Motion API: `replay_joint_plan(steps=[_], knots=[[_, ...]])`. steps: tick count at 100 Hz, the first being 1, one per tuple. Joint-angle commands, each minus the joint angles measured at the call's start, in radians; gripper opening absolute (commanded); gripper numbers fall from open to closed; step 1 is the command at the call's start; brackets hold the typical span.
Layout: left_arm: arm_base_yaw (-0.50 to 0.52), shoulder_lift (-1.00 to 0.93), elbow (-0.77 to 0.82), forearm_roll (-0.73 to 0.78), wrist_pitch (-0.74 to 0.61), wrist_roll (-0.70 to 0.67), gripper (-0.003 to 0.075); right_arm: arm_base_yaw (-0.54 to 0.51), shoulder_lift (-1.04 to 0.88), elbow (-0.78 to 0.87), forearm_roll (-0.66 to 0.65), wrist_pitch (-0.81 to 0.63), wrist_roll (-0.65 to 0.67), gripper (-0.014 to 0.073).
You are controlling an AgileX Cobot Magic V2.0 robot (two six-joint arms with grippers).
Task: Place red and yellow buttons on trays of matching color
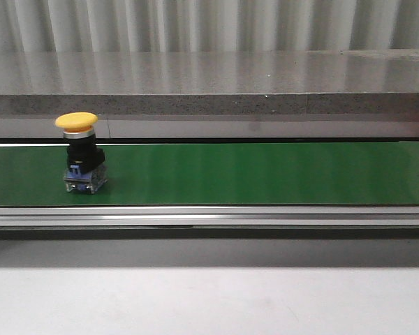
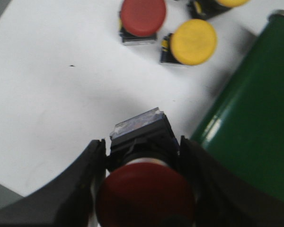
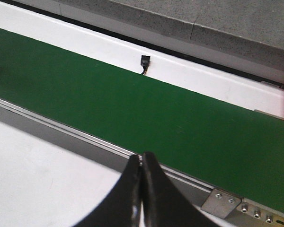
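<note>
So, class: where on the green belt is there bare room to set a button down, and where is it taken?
The green belt is bare from the yellow button rightward to its far end. Only the left part is taken, where that button stands upright. The right pincer hangs shut above the belt's near rail.

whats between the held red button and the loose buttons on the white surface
Nothing: in the left wrist view, bare white surface separates the held red button from the loose buttons.

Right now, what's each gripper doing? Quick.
Left gripper: closed on a red button, held above the white table.
Right gripper: closed, holding nothing, above the green conveyor belt's near edge.
</note>
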Motion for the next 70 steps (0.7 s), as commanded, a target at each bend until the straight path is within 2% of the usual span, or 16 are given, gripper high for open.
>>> replay_joint_plan(steps=[1,13,32,61,70], knots=[[-0.071,-0.04,-0.051,-0.002,-0.005,0.004,0.0059,-0.001,0.005,-0.027,0.024,-0.061,0.0,-0.0067],[-0.162,-0.032,-0.08,0.019,-0.002,0.004,0.0059,-0.001,0.005,-0.027,0.024,-0.061,0.0,-0.0067],[-0.235,0.015,-0.102,0.019,-0.009,0.004,0.0059,-0.001,0.005,-0.027,0.024,-0.061,0.0,-0.0067],[-0.259,0.143,-0.16,0.019,0.061,0.006,0.0067,-0.001,0.005,-0.027,0.024,-0.061,0.0,-0.0067],[-0.259,0.153,-0.159,0.007,0.061,0.023,0.0129,-0.001,0.005,-0.027,0.024,-0.061,0.0,-0.0067]])
